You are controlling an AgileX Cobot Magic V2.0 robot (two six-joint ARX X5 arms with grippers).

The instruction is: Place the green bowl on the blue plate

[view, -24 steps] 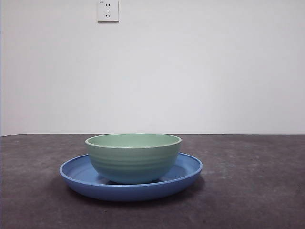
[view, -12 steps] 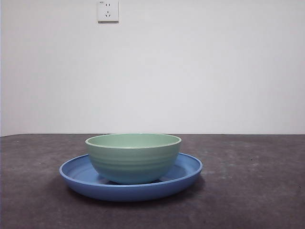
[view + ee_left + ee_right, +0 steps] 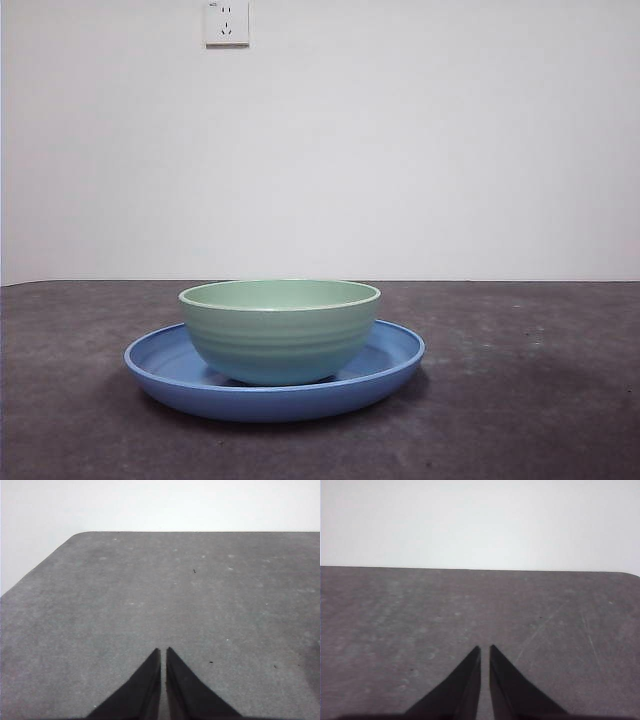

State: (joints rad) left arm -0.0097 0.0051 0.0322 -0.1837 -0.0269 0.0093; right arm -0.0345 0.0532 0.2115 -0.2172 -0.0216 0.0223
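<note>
the left gripper [image 3: 163,652] has its two black jaws drawn together with only a thin slit between them, holding nothing, over bare dark grey table [image 3: 200,595]. its wrist view shows only the speckled tabletop, one rounded table corner and the pale wall behind. the right gripper [image 3: 485,650] is the same: jaws pressed nearly tip to tip, empty, over a faintly scratched stretch of the same table, with the far edge and the wall beyond. neither wrist view shows the dishes, and neither arm appears in the front view.

out on the table, the green bowl [image 3: 280,330] sits upright inside the blue plate [image 3: 395,362], its base resting on the plate's floor. the bowl stands roughly in the middle of the plate, a little toward the left as seen from the front, with the plate's raised rim showing on both sides. faint ridges ring the bowl's outer wall below a lighter rim. the plate lies flat on the table. behind, a white wall socket [image 3: 227,22] is set high on the wall.
</note>
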